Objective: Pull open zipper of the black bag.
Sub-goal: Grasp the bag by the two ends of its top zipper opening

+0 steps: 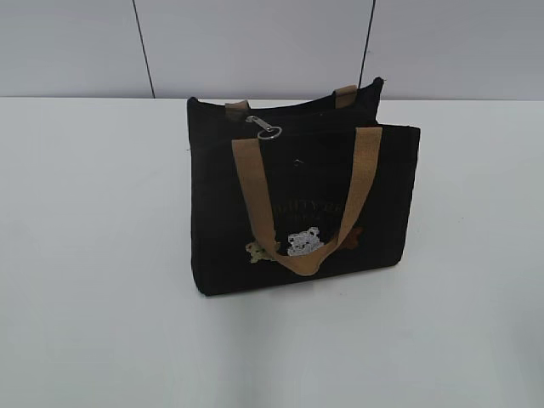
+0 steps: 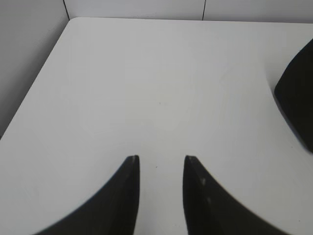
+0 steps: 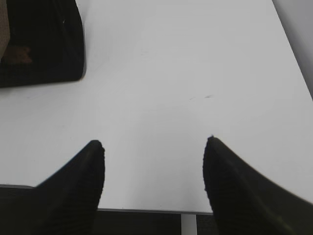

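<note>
On the white table, the small boxy black fabric bag stands upright near the centre, contents not visible; its zipper's silver ring pull lies at the top edge, left end. Bare tabletop surrounds it. Left gripper stands partly open, empty; right gripper wide open, empty, at the table's near edge.
</note>
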Tool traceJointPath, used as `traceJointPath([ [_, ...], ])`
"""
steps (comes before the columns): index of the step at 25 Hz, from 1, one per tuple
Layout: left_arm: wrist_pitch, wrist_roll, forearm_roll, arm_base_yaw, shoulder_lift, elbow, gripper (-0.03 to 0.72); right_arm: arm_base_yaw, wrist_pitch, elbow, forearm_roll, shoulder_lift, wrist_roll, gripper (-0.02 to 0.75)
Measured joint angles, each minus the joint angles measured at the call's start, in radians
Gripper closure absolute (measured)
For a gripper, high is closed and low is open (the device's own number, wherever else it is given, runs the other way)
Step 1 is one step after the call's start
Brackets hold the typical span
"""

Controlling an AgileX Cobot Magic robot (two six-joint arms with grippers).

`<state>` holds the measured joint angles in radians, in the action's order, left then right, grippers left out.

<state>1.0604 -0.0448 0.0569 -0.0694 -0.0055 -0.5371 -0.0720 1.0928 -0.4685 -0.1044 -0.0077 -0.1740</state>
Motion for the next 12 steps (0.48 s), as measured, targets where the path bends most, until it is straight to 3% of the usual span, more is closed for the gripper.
traceJointPath([
  [12,0.000,0.000,0.000,0.000,0.000,0.000,0.461,0.000,0.000,0.000,0.000,0.000,0.000,0.256],
])
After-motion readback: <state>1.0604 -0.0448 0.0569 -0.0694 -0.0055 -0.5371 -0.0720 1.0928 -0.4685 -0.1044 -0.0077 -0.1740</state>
